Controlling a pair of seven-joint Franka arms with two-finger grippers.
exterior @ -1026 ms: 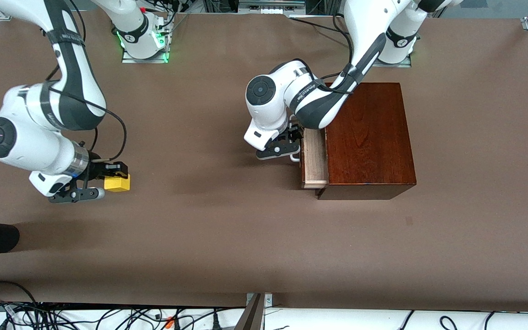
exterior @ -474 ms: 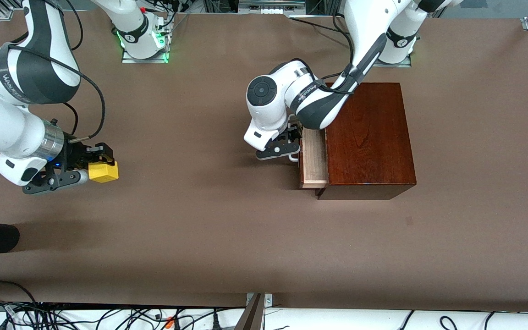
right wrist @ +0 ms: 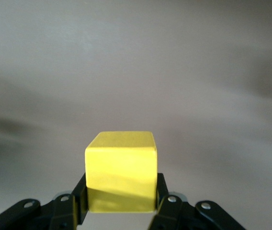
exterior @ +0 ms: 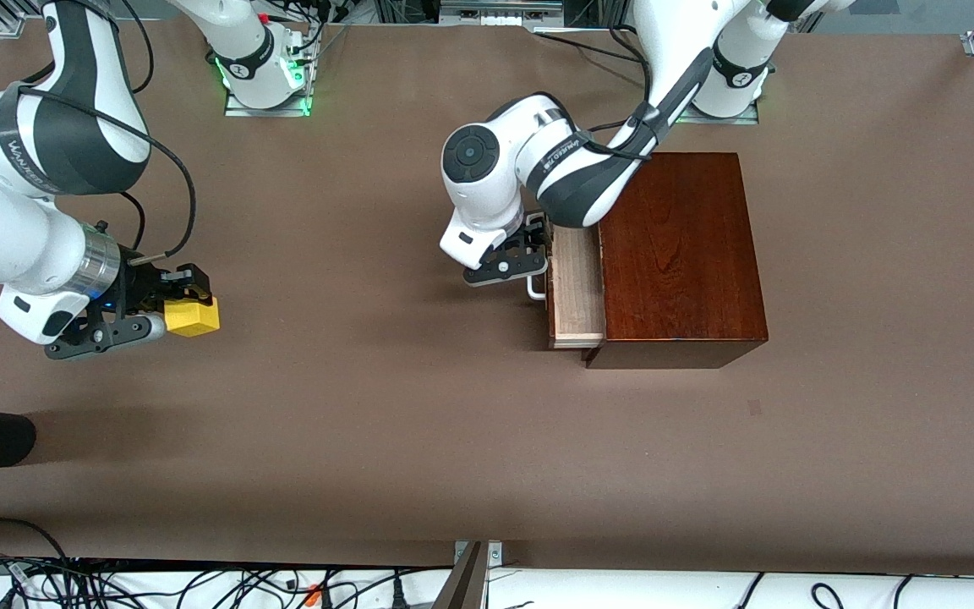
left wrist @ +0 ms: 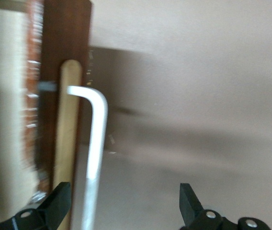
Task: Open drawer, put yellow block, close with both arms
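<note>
Brown matte table [exterior: 385, 440], cables along near edge.
Glossy dark box [exterior: 677, 254] toward left arm's end; pale wood drawer [exterior: 576, 292] partly out, white bar handle [left wrist: 95, 158].
Left gripper [left wrist: 124, 206] spread wide at handle, gripping nothing.
Right gripper [right wrist: 121, 206] clamped on yellow block [exterior: 191, 315], raised over table toward right arm's end.
</note>
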